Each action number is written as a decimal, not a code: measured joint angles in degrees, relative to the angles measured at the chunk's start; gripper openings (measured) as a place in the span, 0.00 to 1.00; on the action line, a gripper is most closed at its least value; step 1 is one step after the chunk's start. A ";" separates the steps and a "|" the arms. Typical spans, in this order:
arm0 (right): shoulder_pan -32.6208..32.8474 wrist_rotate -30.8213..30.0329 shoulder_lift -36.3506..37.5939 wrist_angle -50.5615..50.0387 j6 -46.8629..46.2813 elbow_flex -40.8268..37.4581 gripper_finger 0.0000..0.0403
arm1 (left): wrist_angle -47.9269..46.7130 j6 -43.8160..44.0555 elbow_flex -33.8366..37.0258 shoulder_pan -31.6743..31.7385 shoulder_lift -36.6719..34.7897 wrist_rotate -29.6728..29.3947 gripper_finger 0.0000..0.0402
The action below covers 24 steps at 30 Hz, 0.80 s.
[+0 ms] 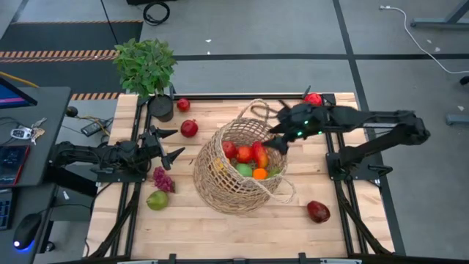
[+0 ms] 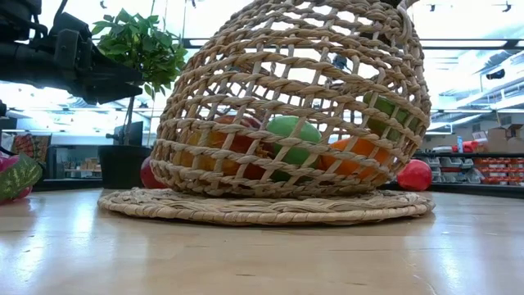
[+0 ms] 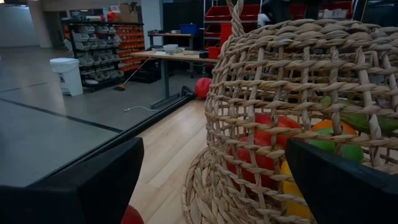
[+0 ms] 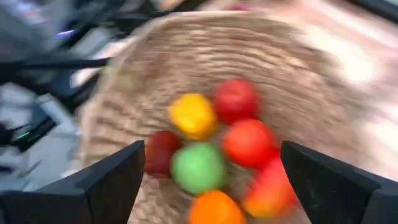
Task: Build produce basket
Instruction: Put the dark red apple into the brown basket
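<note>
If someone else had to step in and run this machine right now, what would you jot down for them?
Left gripper: open, empty, waiting left of the basket.
Right gripper: open, empty, over the basket's mouth.
Done: several pieces are in the basket, among them a green one, an orange one and red ones.
Left on the table: two red fruits near the potted plant, purple grapes and a green fruit on the left, a red piece behind the right arm, a dark red one at front right.
</note>
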<state>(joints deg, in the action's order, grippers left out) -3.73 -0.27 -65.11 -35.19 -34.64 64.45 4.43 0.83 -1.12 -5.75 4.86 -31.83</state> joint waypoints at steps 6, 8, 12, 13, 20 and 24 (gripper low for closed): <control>-4.75 -11.43 4.60 -15.61 -7.03 0.00 0.92 | 0.00 -0.01 0.00 0.00 0.00 0.00 0.99; -7.44 -13.82 4.88 -18.33 -7.78 0.00 0.92 | 0.00 -0.01 0.00 -0.01 0.00 0.00 0.99; -12.92 -14.72 4.26 -21.67 -7.35 0.00 0.92 | 0.02 -0.01 0.01 -0.01 0.00 0.00 0.99; -14.69 -14.69 4.07 -22.63 -7.42 -0.02 0.92 | 0.00 -0.01 -0.01 -0.01 0.00 0.00 0.99; -28.15 -8.92 0.66 -26.11 -2.65 -0.02 0.90 | 0.00 -0.01 -0.01 -0.01 0.00 -0.02 0.99; -35.96 -7.07 -2.45 -25.87 2.36 -0.02 0.88 | 0.01 0.00 0.00 0.00 0.01 -0.02 0.99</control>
<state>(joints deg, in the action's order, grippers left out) -39.69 -7.33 -67.56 -61.06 -32.28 64.42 4.44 0.83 -1.12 -5.75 4.87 -31.85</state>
